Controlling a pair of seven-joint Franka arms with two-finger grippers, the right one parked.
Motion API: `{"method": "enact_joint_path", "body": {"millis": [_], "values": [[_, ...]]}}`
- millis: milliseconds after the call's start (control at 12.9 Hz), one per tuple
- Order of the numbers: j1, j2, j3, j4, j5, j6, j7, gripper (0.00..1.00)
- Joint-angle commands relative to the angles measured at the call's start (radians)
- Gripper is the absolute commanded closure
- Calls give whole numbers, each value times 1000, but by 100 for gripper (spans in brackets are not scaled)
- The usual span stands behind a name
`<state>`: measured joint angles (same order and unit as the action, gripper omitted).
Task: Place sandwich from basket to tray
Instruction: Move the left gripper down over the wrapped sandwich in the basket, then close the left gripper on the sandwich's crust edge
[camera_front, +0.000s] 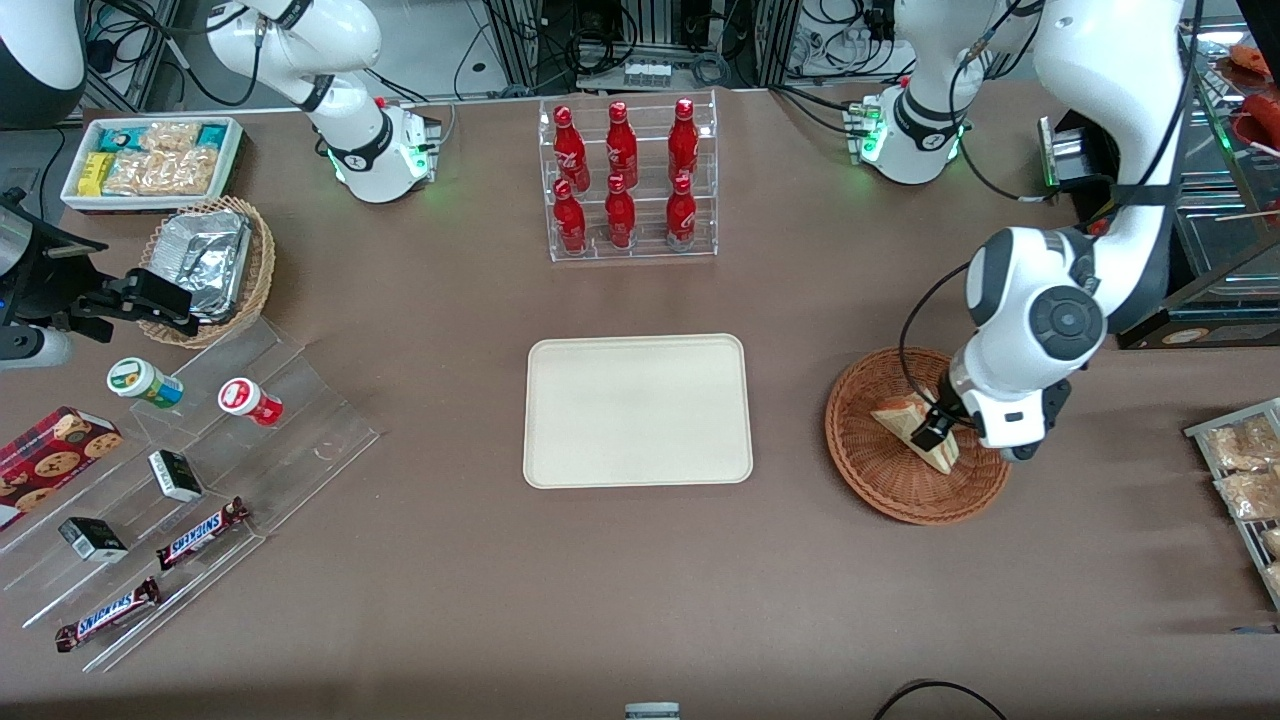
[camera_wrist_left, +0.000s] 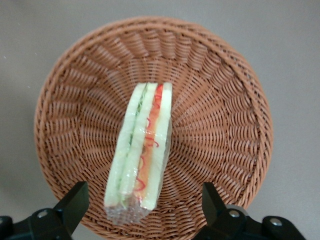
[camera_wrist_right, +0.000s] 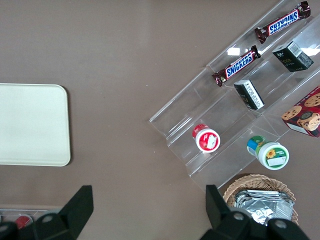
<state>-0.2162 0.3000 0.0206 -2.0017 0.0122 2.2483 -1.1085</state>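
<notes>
The sandwich (camera_front: 903, 418) is a plastic-wrapped wedge of pale bread standing on edge in the round reddish-brown basket (camera_front: 880, 497). Its red and green filling layers (camera_wrist_left: 145, 145) face the wrist camera. My left gripper (camera_front: 943, 428) hangs well above the basket (camera_wrist_left: 220, 125), open. Its two black fingers (camera_wrist_left: 75, 201) stand wide apart, one on each side of the wedge's near end, without touching it. The cream tray (camera_front: 638, 410) lies flat at the table's middle, beside the basket and toward the parked arm's end, with nothing on it. Its edge (camera_wrist_right: 30, 125) also appears in the right wrist view.
A clear rack of red bottles (camera_front: 628, 180) stands farther from the front camera than the tray. A stepped acrylic shelf (camera_front: 190, 480) with snacks, a tan basket of foil packets (camera_front: 210, 265) and a white snack bin (camera_front: 150, 160) lie toward the parked arm's end. A wire rack of packets (camera_front: 1245, 470) sits at the working arm's end.
</notes>
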Motion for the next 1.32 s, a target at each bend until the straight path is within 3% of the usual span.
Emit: {"method": "enact_joint_path", "body": {"millis": [0,621,699,854,932,1243], "values": [[-18,21,12,-3,-3,30,-25,0],[-28,28,12,-48,14,31,-25,0],[-26,28,12,-48,12,31,-25,6],[-26,28,12,-48,14,30,-33,80],[-26,30,12,-46,15,28,-33,99],[-26,24,13,-25,15,16,-31,100]]}}
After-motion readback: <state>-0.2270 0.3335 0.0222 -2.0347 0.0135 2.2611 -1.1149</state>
